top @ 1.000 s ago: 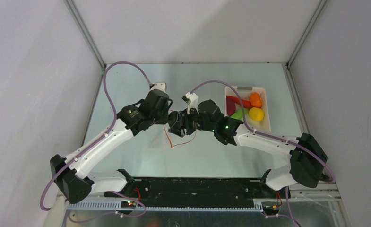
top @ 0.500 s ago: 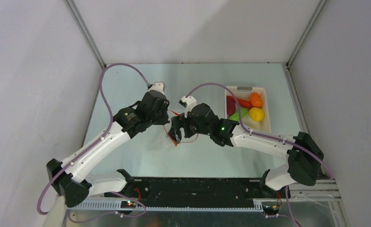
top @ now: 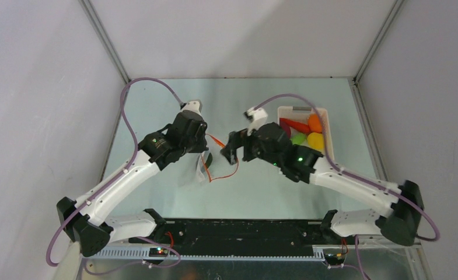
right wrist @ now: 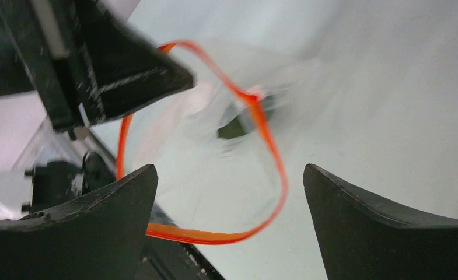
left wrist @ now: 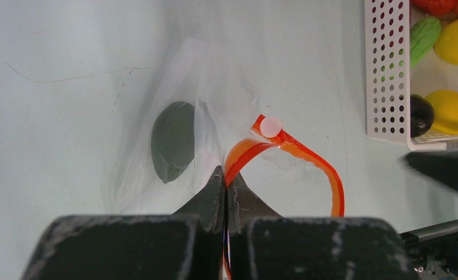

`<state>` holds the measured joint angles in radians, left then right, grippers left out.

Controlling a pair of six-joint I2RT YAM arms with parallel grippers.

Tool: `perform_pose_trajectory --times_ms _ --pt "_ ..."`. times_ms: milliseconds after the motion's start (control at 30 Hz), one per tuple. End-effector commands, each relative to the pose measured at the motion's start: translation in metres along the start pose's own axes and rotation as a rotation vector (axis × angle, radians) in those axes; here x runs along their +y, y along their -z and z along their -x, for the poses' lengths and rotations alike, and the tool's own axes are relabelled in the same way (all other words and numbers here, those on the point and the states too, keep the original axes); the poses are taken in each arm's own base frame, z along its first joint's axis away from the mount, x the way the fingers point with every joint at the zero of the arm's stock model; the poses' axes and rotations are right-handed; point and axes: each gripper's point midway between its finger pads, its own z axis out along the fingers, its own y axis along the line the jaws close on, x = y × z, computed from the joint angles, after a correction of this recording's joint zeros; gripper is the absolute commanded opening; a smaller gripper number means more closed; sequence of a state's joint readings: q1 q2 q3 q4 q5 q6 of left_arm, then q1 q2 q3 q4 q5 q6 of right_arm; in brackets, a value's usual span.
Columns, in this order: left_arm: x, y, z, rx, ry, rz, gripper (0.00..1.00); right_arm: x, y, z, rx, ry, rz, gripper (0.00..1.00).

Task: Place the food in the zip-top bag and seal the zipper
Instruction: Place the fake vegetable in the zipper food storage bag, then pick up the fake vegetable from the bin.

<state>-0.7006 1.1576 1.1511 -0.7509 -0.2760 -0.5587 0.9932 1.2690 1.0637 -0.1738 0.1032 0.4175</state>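
Note:
The clear zip-top bag (top: pixel 192 174) lies at mid-table, its orange-red zipper (top: pixel 233 168) standing open in a loop. My left gripper (top: pixel 205 153) is shut on the zipper strip (left wrist: pixel 238 160) at the mouth's left side (left wrist: pixel 226 182). A dark-green piece (left wrist: pixel 172 140) lies inside the bag, and it also shows through the loop in the right wrist view (right wrist: pixel 238 125). My right gripper (top: pixel 235 154) is open and empty, just right of the loop (right wrist: pixel 270 146). Two lemons (left wrist: pixel 453 111), a green piece (left wrist: pixel 423 35), a dark purple piece (left wrist: pixel 420 114), a chili (top: pixel 296 125) and an orange (top: pixel 315 122) sit in the basket.
The white slotted basket (top: pixel 301 108) stands at the right back of the table, close behind my right wrist. A white slider (left wrist: pixel 269 126) sits on the zipper loop. Grey walls close in the table on three sides.

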Motion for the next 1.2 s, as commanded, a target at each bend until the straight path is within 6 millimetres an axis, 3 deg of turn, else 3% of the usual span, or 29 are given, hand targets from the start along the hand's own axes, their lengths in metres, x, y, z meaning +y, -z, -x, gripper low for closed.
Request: perform_pose_trajectory --times_ms 0,100,133,233,367,533,800,1167 --pt "0.000 0.003 0.010 -0.026 -0.006 0.003 0.00 -0.067 0.040 0.034 -0.109 -0.130 -0.280 0.99" --pt "0.002 0.002 0.009 -0.017 -0.012 0.010 0.00 -0.115 0.057 0.030 -0.086 -0.218 -0.405 0.99" --pt "0.001 0.002 0.009 -0.016 -0.014 0.006 0.00 -0.129 0.064 0.021 -0.054 -0.243 -0.459 1.00" --pt "0.001 0.003 0.009 -0.016 -0.016 0.004 0.00 -0.185 0.089 0.009 -0.072 -0.432 -0.686 1.00" --pt "0.001 0.003 0.010 -0.019 -0.019 0.006 0.00 -0.234 0.105 -0.015 -0.099 -0.569 -0.898 0.99" --pt "-0.001 0.003 0.008 -0.011 -0.019 -0.007 0.00 -0.268 0.100 -0.024 -0.161 -0.648 -0.989 0.99" --pt "-0.003 0.004 0.007 -0.005 -0.020 -0.022 0.00 -0.316 0.062 -0.051 -0.111 -0.709 -1.063 0.99" --pt "0.014 0.010 0.013 -0.057 -0.017 0.049 0.00 -0.354 0.013 -0.090 -0.040 -0.822 -1.032 0.94"
